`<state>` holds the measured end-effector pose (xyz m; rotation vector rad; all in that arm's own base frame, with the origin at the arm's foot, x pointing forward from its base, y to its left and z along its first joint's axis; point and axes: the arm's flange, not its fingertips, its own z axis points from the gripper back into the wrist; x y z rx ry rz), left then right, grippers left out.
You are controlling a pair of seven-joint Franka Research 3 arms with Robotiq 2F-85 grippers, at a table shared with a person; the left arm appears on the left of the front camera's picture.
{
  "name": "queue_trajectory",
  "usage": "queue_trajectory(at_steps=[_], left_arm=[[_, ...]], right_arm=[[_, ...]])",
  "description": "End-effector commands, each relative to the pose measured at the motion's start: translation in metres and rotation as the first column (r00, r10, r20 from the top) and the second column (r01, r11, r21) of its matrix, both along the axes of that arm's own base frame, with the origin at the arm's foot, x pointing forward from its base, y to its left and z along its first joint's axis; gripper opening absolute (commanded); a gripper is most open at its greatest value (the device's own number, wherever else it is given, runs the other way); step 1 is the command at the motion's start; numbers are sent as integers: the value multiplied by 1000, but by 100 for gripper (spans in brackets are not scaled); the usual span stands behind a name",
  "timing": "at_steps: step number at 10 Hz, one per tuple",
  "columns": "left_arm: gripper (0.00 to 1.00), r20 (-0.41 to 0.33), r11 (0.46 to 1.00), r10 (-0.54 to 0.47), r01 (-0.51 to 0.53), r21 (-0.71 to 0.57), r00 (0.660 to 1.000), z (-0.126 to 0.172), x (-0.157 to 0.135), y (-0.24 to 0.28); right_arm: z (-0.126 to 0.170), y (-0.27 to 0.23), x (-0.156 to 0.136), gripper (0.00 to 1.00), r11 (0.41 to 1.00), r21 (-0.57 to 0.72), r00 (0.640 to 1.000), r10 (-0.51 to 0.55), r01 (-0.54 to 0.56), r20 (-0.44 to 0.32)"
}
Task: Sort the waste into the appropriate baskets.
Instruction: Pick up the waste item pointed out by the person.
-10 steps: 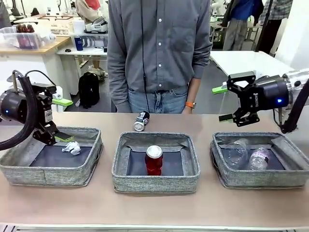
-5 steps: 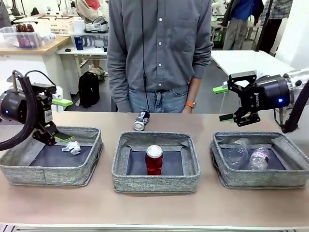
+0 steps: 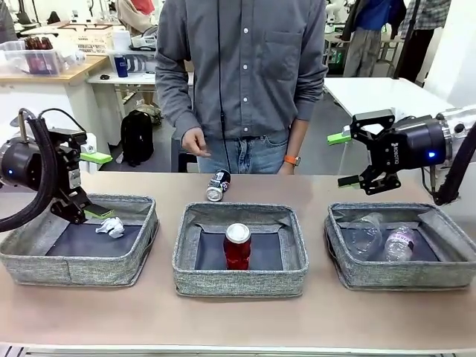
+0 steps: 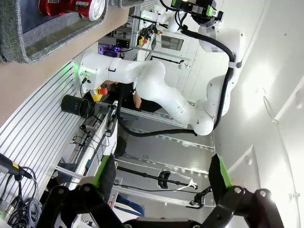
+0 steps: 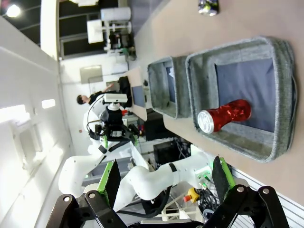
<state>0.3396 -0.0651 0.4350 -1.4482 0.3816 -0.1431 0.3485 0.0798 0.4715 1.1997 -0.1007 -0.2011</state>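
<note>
Red soda can (image 3: 237,246) in middle basket (image 3: 240,282), print perhaps unreadable, both grippers (image 3: 84,186) (image 3: 343,159) spread wide, empty.

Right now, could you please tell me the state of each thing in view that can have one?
red soda can: upright in the middle basket
crushed dark can: lying on the table, outside any basket
paper wad: crumpled, in the left basket
clear plastic bottle: lying in the right basket
clear plastic cup: on its side beside it
left gripper: open, empty
right gripper: open, empty
</note>
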Motion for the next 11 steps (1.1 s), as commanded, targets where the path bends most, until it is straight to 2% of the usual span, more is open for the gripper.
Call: queue_trajectory(at_steps=[1, 11], left_arm=[[100, 13, 1000, 15, -15, -19, 1000, 2, -3, -3], [100, 0, 1000, 0, 0, 0, 1000, 0, 0, 0]], right_arm=[[4, -1, -1, 100, 1000, -8, 1000, 0, 0, -20], [4, -1, -1, 100, 1000, -8, 1000, 0, 0, -20]])
